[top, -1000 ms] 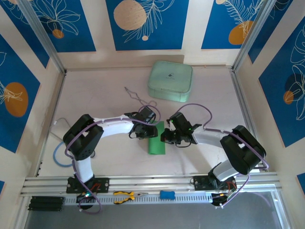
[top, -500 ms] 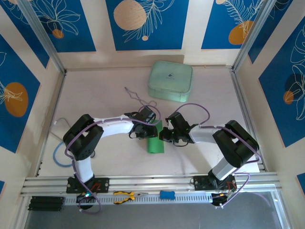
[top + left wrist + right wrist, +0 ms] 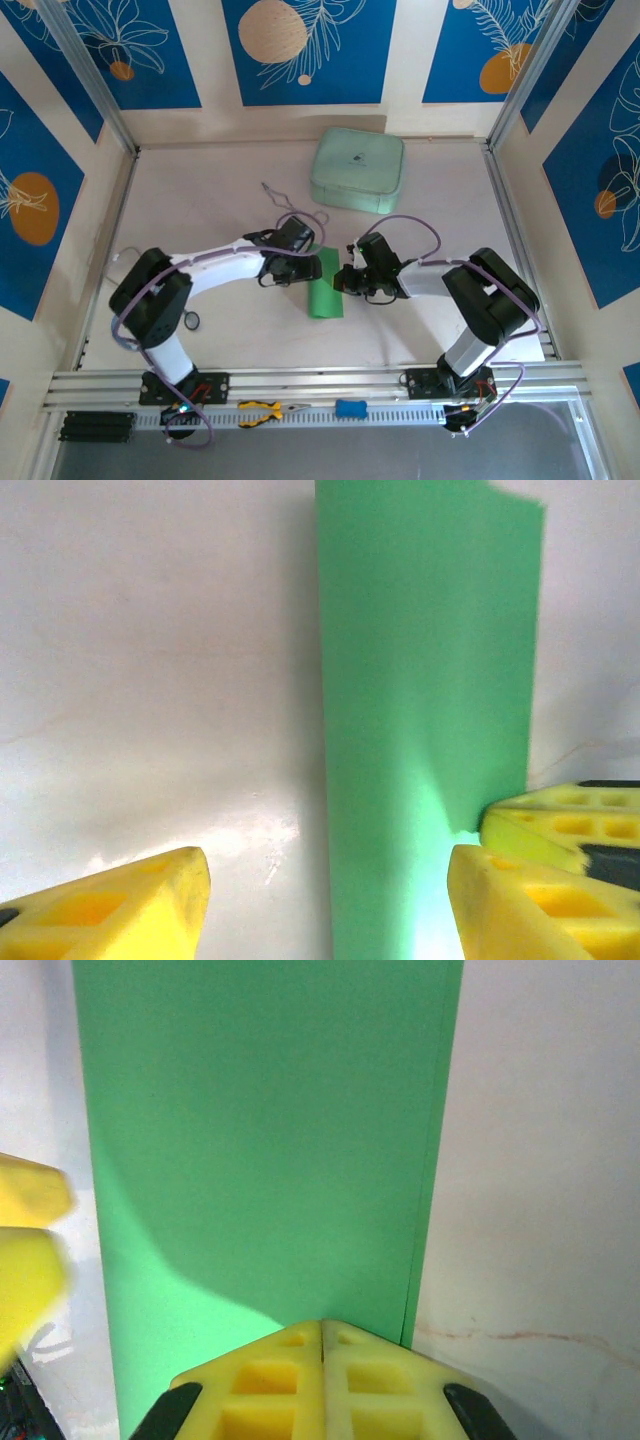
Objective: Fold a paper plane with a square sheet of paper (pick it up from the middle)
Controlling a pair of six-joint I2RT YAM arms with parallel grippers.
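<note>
The square sheet of paper (image 3: 326, 287) lies flat mid-table, folded into a narrow bright green oblong rather than a pointed paper plane. My left gripper (image 3: 303, 270) is low at its left long edge and open. In the left wrist view the paper (image 3: 425, 680) runs between the yellow fingers (image 3: 110, 905), and the left gripper (image 3: 325, 910) straddles its edge without closing on it. My right gripper (image 3: 345, 281) is shut, its joined tips resting on the paper's right side. The right wrist view shows the right gripper (image 3: 322, 1360) pressed down on the sheet (image 3: 260, 1130) near its layered right edge.
A pale mint-green rounded case (image 3: 357, 169) stands at the back of the table. A thin bent wire (image 3: 285, 205) lies just behind the left arm. Yellow-handled pliers (image 3: 262, 408) and a small blue piece (image 3: 350, 407) rest on the front rail.
The left gripper's jaws have spread wider, and the left arm's elbow has swung out to the left. The right gripper stayed shut on the paper and shifted slightly left with the sheet.
</note>
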